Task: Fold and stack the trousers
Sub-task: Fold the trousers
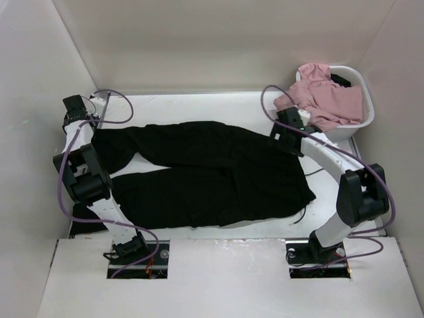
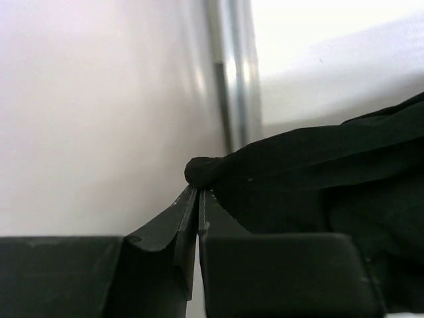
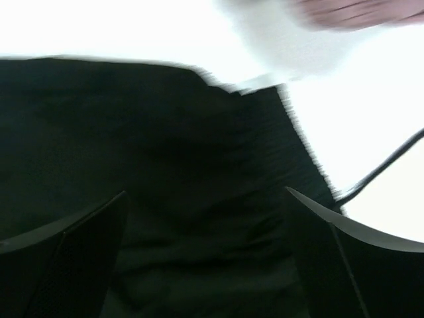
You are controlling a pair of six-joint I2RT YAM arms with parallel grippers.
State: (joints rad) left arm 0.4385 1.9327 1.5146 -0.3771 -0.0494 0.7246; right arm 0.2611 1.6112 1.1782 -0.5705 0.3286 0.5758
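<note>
From above, your left end effector reached the far-left leg end of the trousers, which lay flat on the surface. Your right end effector angled over the waistband. In the left wrist view, its fingers were pressed together, with cloth bunched at the tips. In the right wrist view, they stood spread above black cloth.

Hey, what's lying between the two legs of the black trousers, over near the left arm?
Nothing lies there. The top view shows only a bare wedge of white table between the two legs of the trousers.
</note>
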